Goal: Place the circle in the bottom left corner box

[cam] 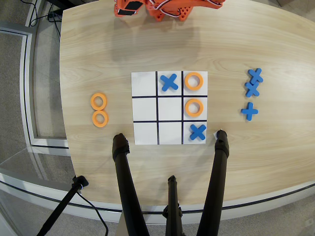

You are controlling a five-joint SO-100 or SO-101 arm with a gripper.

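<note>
Two loose orange rings lie on the table left of the board, one [98,102] just above the other [100,118]. The white 3x3 board [144,109] holds two more orange rings, in the top right cell [194,81] and the middle right cell [194,107]. Blue crosses lie in the top middle cell [169,82] and the bottom right cell [197,132]. The bottom left corner cell [144,132] is blank white. Only part of the orange arm [165,9] shows at the top edge, far from the rings. Its fingers cannot be made out.
Three spare blue crosses lie right of the board [255,75], [252,89], [249,111]. Black tripod legs [122,167], [220,162] rest on the table just below the board. The curved table edge [63,98] runs close to the loose rings.
</note>
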